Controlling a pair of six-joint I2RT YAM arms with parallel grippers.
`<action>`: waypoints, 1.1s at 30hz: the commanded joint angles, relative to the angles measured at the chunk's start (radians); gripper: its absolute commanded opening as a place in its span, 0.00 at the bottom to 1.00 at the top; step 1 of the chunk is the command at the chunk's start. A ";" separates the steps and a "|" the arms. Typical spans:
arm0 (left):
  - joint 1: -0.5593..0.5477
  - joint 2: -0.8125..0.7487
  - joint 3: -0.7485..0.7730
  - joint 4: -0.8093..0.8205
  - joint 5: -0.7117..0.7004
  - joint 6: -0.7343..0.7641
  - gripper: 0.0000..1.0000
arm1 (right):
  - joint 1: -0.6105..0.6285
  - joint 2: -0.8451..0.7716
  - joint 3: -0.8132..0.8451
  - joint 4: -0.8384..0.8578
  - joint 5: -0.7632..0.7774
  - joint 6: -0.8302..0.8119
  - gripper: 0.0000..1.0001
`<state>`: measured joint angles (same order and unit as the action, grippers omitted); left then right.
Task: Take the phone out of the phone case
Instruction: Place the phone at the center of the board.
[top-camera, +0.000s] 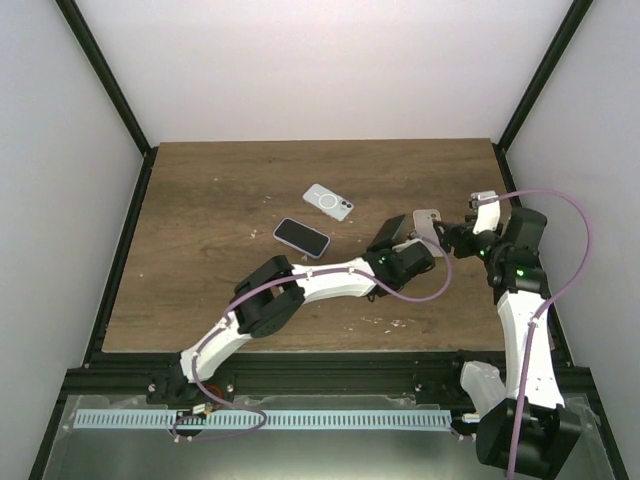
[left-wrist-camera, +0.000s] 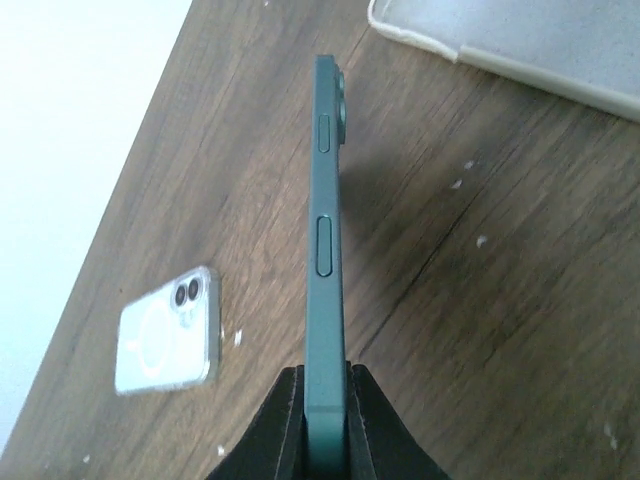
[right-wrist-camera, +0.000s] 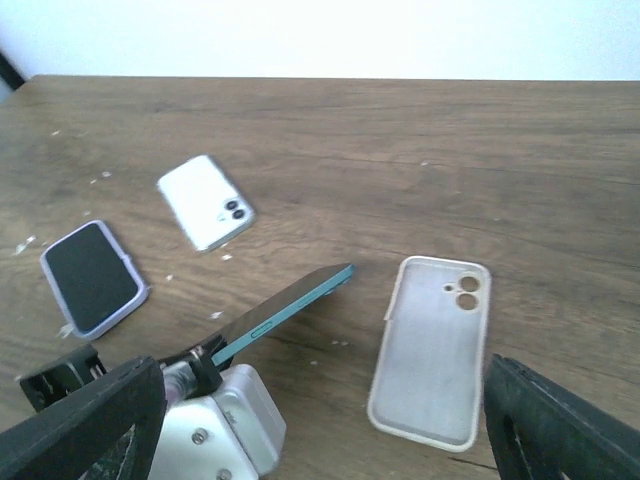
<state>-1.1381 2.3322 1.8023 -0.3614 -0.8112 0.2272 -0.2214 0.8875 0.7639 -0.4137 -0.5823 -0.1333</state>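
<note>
My left gripper (left-wrist-camera: 325, 375) is shut on the short end of a bare teal phone (left-wrist-camera: 325, 230) and holds it edge-on just above the table. It also shows in the top view (top-camera: 398, 256) with the phone (top-camera: 390, 231). The empty pale case (right-wrist-camera: 430, 350) lies open side up on the table, just right of the phone's far end. It also shows in the top view (top-camera: 428, 222) and the left wrist view (left-wrist-camera: 530, 40). My right gripper (right-wrist-camera: 320, 420) is open and empty, hovering high by the right edge of the case. It also shows in the top view (top-camera: 452, 238).
A white phone in a clear case (top-camera: 328, 201) lies camera side up at mid-table. A second phone, screen up in a lilac case (top-camera: 301, 237), lies just in front of it. Both are left of the grippers. Small white specks dot the wooden table (top-camera: 220, 200).
</note>
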 joint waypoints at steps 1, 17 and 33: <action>-0.003 0.135 0.169 -0.116 -0.099 0.060 0.00 | -0.006 -0.013 -0.009 0.059 0.048 0.047 0.88; -0.008 0.281 0.359 -0.248 0.021 -0.029 0.21 | -0.021 -0.036 -0.011 0.070 0.112 0.057 0.88; 0.122 -0.009 0.094 -0.110 0.650 -0.414 0.84 | -0.024 -0.026 -0.007 0.056 0.085 0.043 0.88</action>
<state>-1.0920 2.4535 2.0087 -0.5434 -0.4492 -0.0032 -0.2447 0.8627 0.7490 -0.3515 -0.4808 -0.0887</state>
